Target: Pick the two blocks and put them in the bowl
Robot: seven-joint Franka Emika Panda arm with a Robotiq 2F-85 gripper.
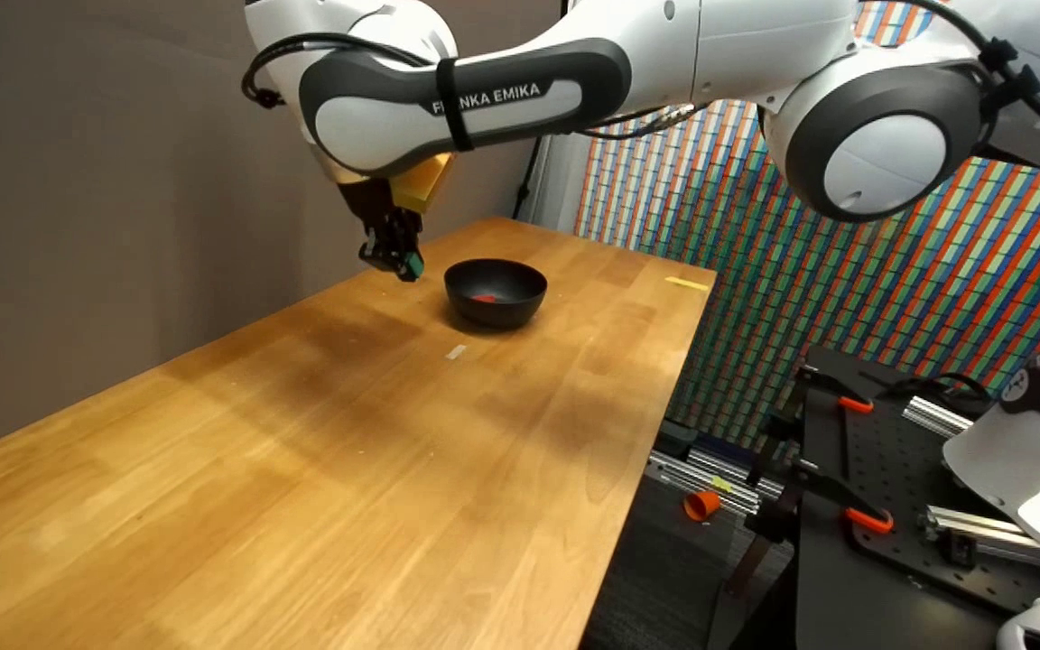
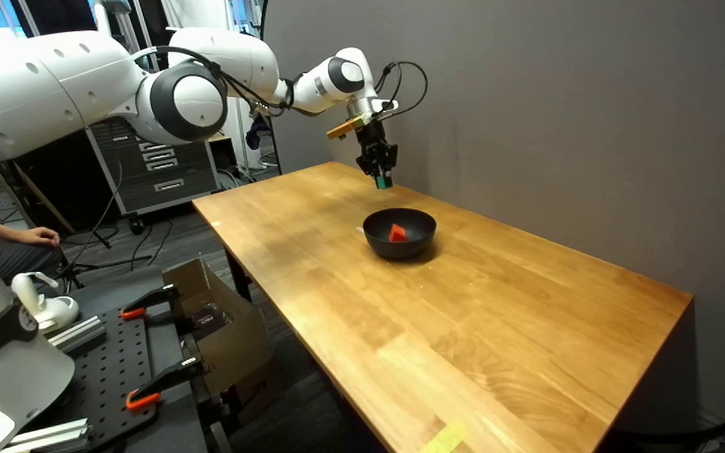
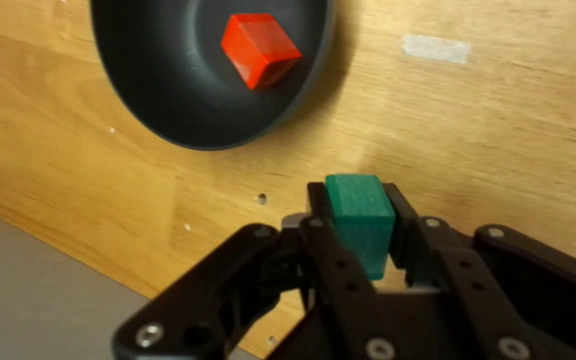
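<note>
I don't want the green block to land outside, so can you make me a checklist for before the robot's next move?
1. Is the gripper holding the green block? ok, pinched between its fingers.
2. Is the grip strong enough not to slip? cannot tell.
3. Is the bowl standing upright on the table? ok.
4. Is the red block inside the bowl? ok.
5. Is the green block over the bowl? not ok, it hangs off to one side, so it should probably go across before letting go.
</note>
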